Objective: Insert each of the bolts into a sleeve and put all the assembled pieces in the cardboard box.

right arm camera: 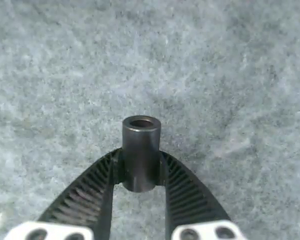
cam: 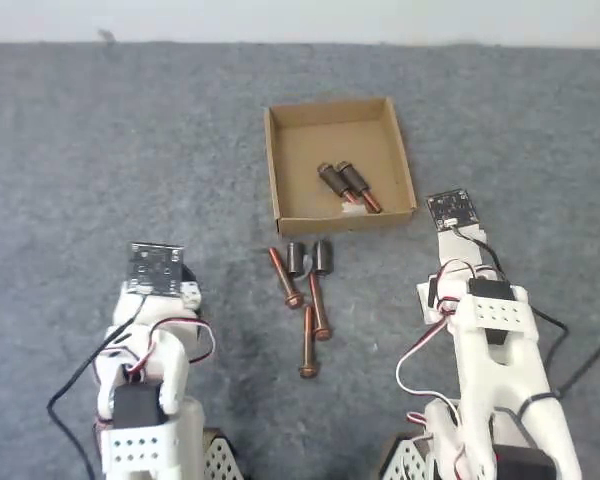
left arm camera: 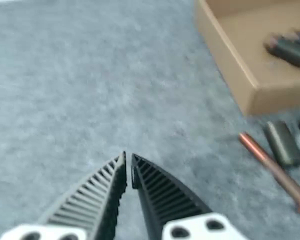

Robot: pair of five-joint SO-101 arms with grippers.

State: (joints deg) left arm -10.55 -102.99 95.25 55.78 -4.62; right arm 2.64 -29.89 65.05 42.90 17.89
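Note:
My right gripper (right arm camera: pixel 140 159) is shut on a dark sleeve (right arm camera: pixel 141 132), held upright with its open bore up, over bare carpet to the right of the cardboard box (cam: pixel 280 170). Two assembled pieces (cam: pixel 346 185) lie inside the box. In front of the box lie three copper bolts (cam: pixel 284 277) (cam: pixel 319 306) (cam: pixel 307 343) and two loose sleeves (cam: pixel 297 258) (cam: pixel 323 256). My left gripper (left arm camera: pixel 128 161) is shut with nothing in it, raised over the carpet left of the bolts. From there I see the box corner (left arm camera: pixel 240 75), a bolt (left arm camera: pixel 272 167) and a sleeve (left arm camera: pixel 283 144).
Grey carpet (cam: pixel 100 140) covers the whole table. The left arm (cam: pixel 145 380) and the right arm (cam: pixel 490 350) stand at the near edge, with the loose parts between them. A white wall edge runs along the far side.

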